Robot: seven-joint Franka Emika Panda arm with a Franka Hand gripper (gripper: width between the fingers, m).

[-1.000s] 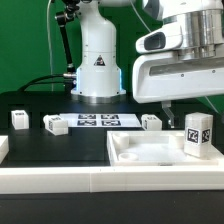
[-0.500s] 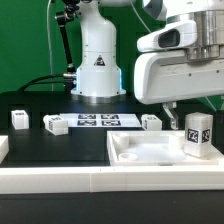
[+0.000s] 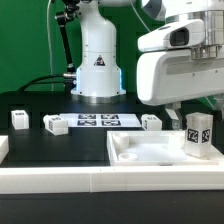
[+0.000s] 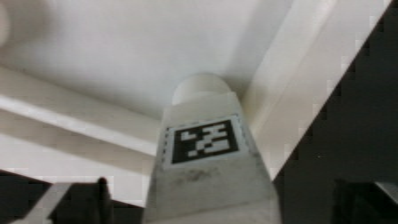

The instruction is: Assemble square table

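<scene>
The white square slab (image 3: 150,152) lies at the exterior view's right. One white tagged leg (image 3: 199,135) stands upright on it near its right edge. My gripper (image 3: 196,106) hovers just above that leg, with one finger (image 3: 172,108) showing left of it. In the wrist view the leg (image 4: 210,140) stands between my dark fingers (image 4: 71,200), with a gap at the side, so the gripper (image 4: 210,205) is open. Three more legs lie on the black table: one far left (image 3: 19,119), one beside it (image 3: 55,124), one behind the slab (image 3: 151,121).
The marker board (image 3: 97,121) lies flat in front of the robot base (image 3: 97,65). A long white low border wall (image 3: 60,180) runs along the front. Cables trail at the back left.
My gripper has stayed at the same height above the leg. The leg stays standing in the same place on the slab.
</scene>
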